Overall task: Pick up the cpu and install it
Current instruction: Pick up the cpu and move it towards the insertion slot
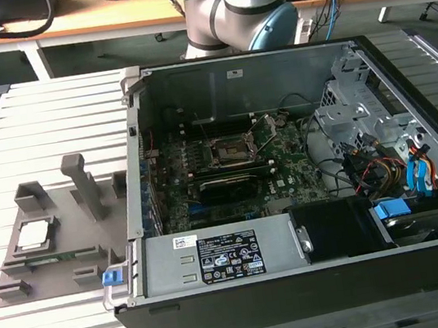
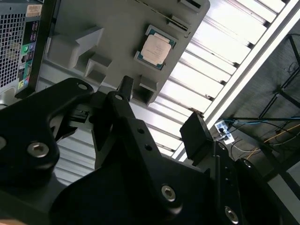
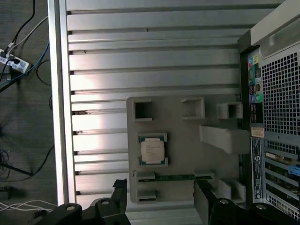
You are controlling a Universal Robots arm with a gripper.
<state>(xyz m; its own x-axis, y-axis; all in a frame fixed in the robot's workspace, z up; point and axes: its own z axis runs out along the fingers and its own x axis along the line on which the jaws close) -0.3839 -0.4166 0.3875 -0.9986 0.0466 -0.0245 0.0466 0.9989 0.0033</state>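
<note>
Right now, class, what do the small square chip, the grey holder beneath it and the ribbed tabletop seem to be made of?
Small square silvery chip: metal lid by its dull, soft sheen; the material of the thin rim is unclear.
Grey moulded holder: likely matt plastic, perhaps printed; even colour, no glare.
Ribbed silver tabletop: apparently aluminium profile; bright streaked reflections run along its slats.

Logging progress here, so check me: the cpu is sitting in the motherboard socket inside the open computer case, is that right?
Not quite. The socket inside the open computer case holds no chip. The cpu lies in the grey tray on the slatted table beside the case, as the exterior view shows.
</note>
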